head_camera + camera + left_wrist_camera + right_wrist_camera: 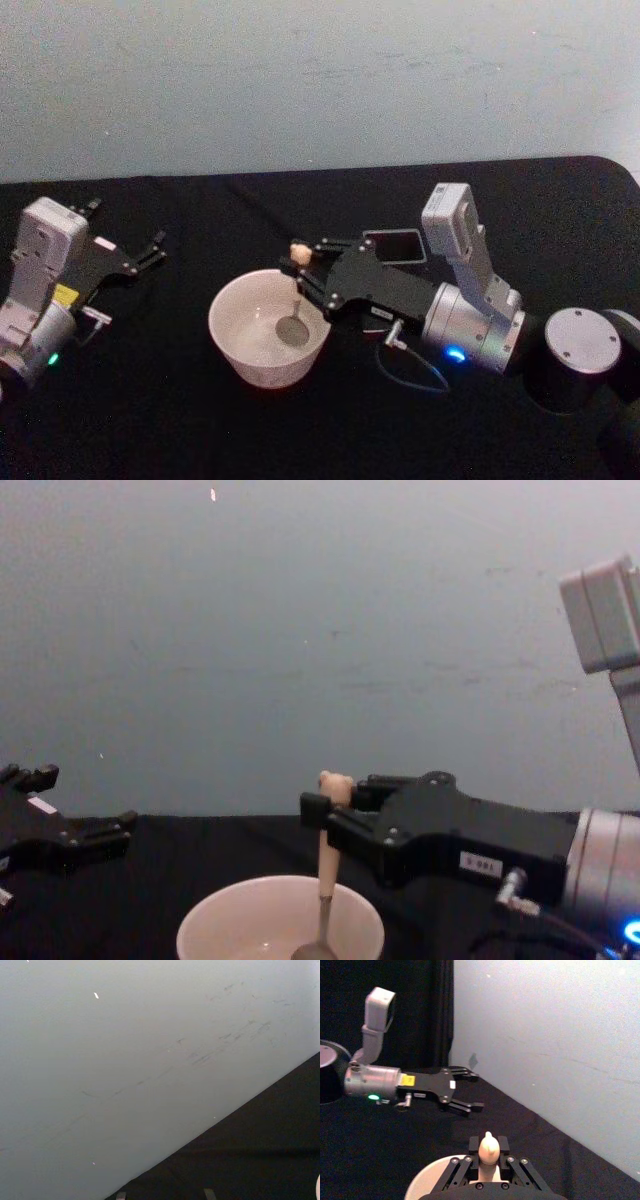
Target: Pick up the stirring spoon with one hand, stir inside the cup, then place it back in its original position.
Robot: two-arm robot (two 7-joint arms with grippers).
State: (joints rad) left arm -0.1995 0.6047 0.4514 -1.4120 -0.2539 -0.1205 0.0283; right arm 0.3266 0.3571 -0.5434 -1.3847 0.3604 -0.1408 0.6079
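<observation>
We're mid-stir, we reckon: the cup (262, 365) is sitting closest to us, the spoon (295, 300) is standing bowl-down inside it, and our right gripper (312, 266) is clamping the handle. Next we're lifting it clear and dropping it into the holder (395, 247) just behind. The left gripper (128, 228) is idling far left, spread wide.

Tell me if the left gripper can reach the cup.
Probably yes: only bare tabletop separates the open left gripper from the cup; the right gripper, shut on the stirring spoon, works from the opposite side.
</observation>
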